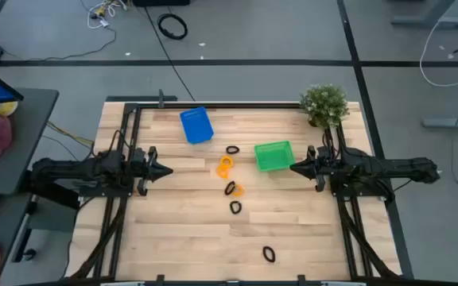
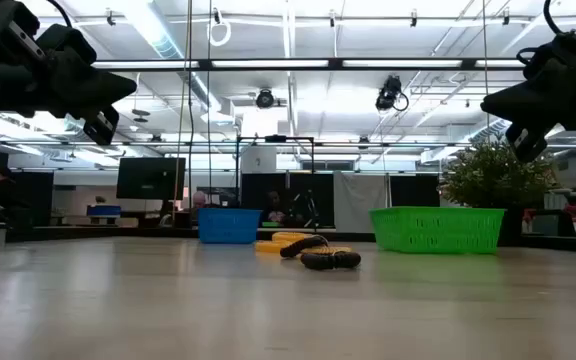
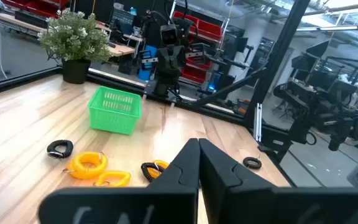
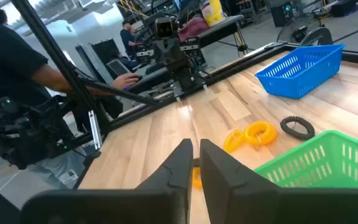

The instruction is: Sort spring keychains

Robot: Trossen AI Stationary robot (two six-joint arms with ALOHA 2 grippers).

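From above, sorting looks not yet begun: the left gripper (image 1: 165,170) at nine o'clock and the right gripper (image 1: 296,167) at three o'clock both hang with fingers closed and empty, the spring keychains (image 1: 230,178) loose between them; the next move calls for opening over one. Level view shows the blue bin (image 2: 229,226) and green bin (image 2: 436,229) behind them. The left wrist view shows a black keychain lying at right, well apart.

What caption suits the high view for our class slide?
Both arms wait apart, left claw and right claw shut, black and orange spring keychains scattered between blue bin and green bin.
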